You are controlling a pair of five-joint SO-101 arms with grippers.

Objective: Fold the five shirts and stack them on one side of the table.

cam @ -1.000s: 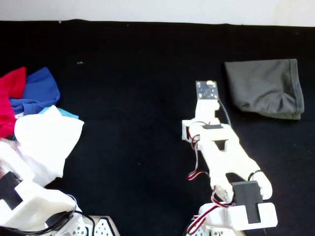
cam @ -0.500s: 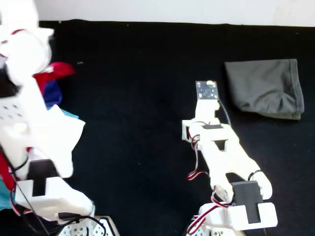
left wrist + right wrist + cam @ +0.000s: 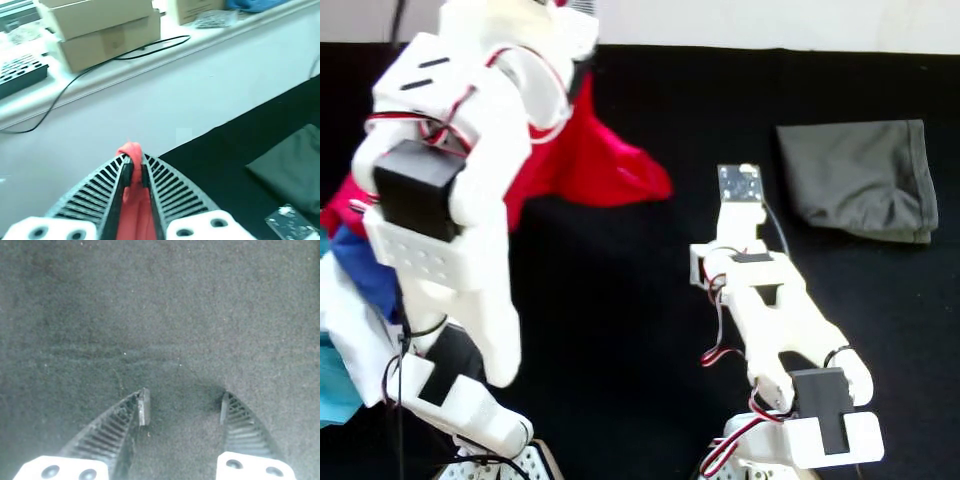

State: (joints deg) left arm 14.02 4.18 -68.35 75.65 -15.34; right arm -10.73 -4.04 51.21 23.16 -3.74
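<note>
Left fingers point(image 3: 100, 192), clamped on the red shirt point(image 3: 610, 170), hold it aloft upper left; next it likely needs spreading mid-frame on the tabletop point(image 3: 620, 300). Right fingers point(image 3: 116, 430) gape, empty.

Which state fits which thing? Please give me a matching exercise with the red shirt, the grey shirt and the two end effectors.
Column A
1. red shirt
2. grey shirt
3. left end effector
4. right end effector

Column B
a. open, above the bare table
b. hanging in the air
c. lying folded on the table
d. shut on cloth

Pairs: 1-b, 2-c, 3-d, 4-a
</note>
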